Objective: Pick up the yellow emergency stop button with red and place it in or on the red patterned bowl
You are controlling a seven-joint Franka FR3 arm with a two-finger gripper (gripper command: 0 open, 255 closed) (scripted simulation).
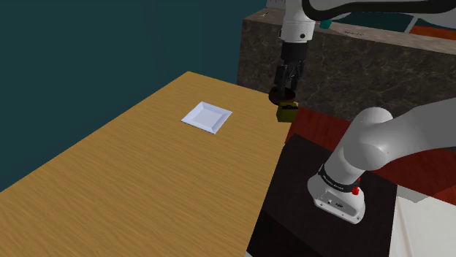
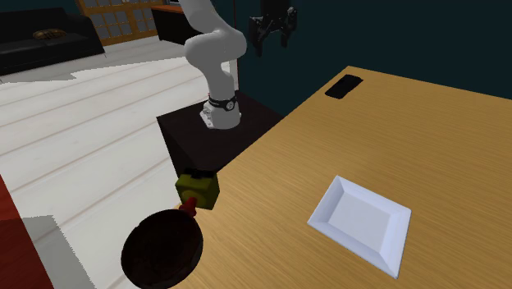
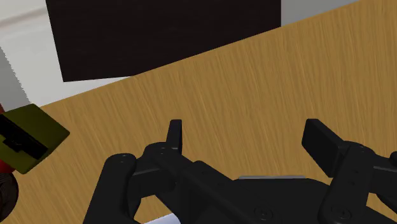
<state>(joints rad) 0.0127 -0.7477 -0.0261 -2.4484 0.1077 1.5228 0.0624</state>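
The yellow emergency stop box lies at the wooden table's edge, its red button pointing at the dark bowl right beside it. The shoulder view has the box at the table's far corner with the bowl just behind it. My gripper hangs in the air well away from that corner and shows high up in the second exterior view. In the wrist view the gripper is open with nothing between its fingers, and the box lies well off to one side.
A white square plate rests on the wooden table. A flat black object lies near the table's far corner. The black stand adjoins the table edge. A dark stone counter rises behind the corner.
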